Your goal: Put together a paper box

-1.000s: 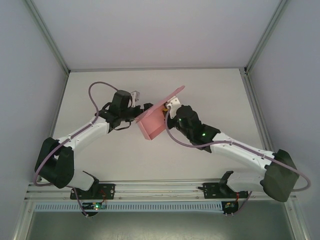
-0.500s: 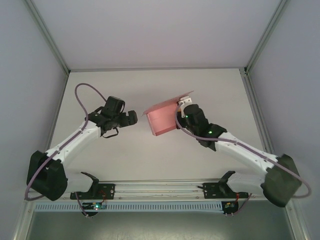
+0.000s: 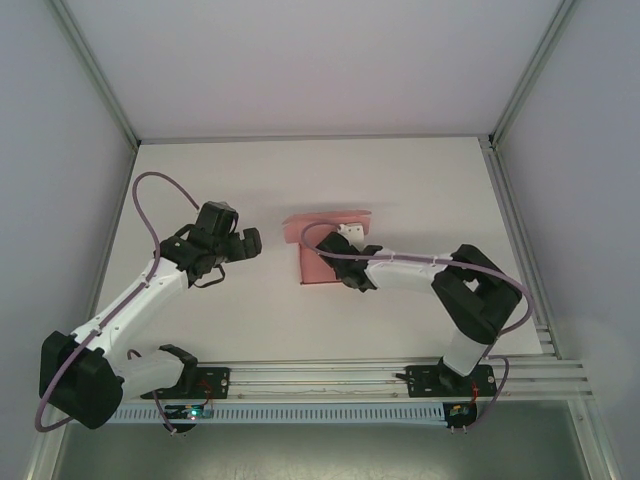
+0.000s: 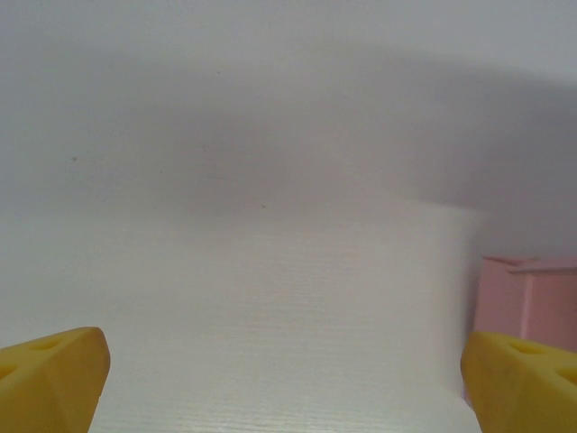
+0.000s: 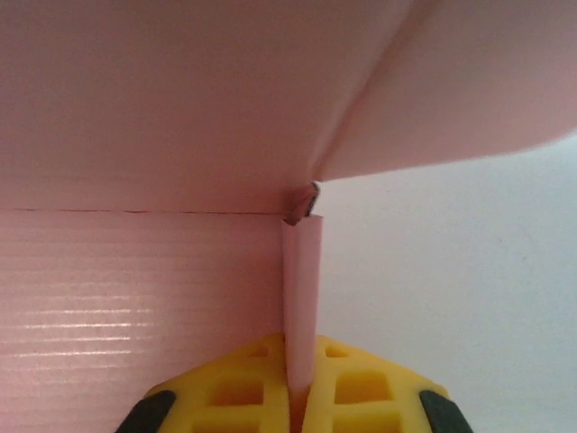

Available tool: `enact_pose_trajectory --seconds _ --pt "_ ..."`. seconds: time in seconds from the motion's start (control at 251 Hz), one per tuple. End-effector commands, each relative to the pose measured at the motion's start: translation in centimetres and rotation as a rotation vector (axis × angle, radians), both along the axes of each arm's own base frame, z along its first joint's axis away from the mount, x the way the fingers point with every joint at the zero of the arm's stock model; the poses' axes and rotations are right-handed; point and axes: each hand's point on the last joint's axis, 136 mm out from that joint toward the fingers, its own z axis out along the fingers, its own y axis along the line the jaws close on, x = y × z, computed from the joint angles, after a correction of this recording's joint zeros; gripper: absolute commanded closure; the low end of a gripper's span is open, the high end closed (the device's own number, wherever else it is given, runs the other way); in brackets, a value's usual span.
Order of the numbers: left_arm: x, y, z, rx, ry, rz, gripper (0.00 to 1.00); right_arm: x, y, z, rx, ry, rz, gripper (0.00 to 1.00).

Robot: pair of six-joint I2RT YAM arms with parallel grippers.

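Near the middle of the tabletop (image 3: 420, 180) lies the paper box (image 3: 315, 260), one thin side wall pinched by the right gripper (image 5: 300, 383); the left gripper (image 4: 284, 361) hangs spread wide, apart to its left

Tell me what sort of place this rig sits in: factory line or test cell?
Most likely a lab test cell: a white table boxed in by plain grey panels on metal posts, with a mounting rail along its near edge.
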Motion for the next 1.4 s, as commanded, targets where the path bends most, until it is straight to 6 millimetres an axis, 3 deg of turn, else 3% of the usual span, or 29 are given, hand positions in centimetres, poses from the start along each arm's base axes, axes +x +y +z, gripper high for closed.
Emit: enact_pose_trajectory --seconds 0.0,0.052,0.14,0.335,0.467,0.555,0.579,0.678,0.782,0.838,1.089,1.233,1.285,1.397 --pt "1.0 -1.3 1.8 -0.043 -0.089 -0.089 0.00 -0.9 -1.2 0.7 -0.024 0.004 -0.049 0.77" --pt "1.2 -2.2 2.0 -0.067 -0.106 -0.139 0.00 -0.9 -0.8 1.5 0.021 -0.013 -0.033 0.74" --pt "1.4 -3.8 2.5 -0.109 -0.137 -0.223 0.00 -1.1 -0.4 2.9 0.087 -0.032 -0.012 0.57" --pt "1.8 -5.9 3.4 -0.125 -0.202 -0.385 0.00 -1.4 -0.3 6.7 0.188 -0.103 0.092 0.46" --pt "2.1 -7.9 2.9 -0.137 -0.194 -0.519 0.00 -0.7 -0.3 9.5 0.286 -0.147 0.349 0.29" --pt "3.0 -8.9 2.3 -0.121 -0.188 -0.604 0.00 0.1 -0.9 11.7 0.327 -0.199 0.560 0.03" --pt "3.4 -9.1 2.1 -0.112 -0.186 -0.610 0.00 0.0 -0.9 12.1 0.337 -0.205 0.631 0.02" --pt "4.5 -10.4 1.9 -0.108 -0.175 -0.698 0.00 0.2 -0.7 13.3 0.353 -0.224 0.867 0.02" --pt "5.2 -11.9 1.9 -0.103 -0.192 -0.818 0.00 0.0 -0.7 13.2 0.315 -0.155 1.079 0.02" --pt "5.6 -12.0 1.5 -0.079 -0.177 -0.848 0.00 0.8 -1.1 12.9 0.282 -0.133 1.115 0.02" --pt "5.8 -12.5 -0.7 -0.016 -0.060 -0.995 0.18 3.8 -1.3 11.0 0.258 0.009 1.177 0.04" --pt "5.5 -13.4 -0.7 -0.008 -0.052 -1.053 0.35 4.7 -1.7 9.9 0.244 0.081 1.169 0.23" --pt "5.8 -13.5 -0.9 0.022 -0.043 -1.053 0.42 4.7 -1.5 9.8 0.248 0.089 1.171 0.35" --pt "6.1 -13.7 -1.4 0.064 -0.024 -1.065 0.48 4.8 -1.5 9.6 0.258 0.102 1.159 0.59"
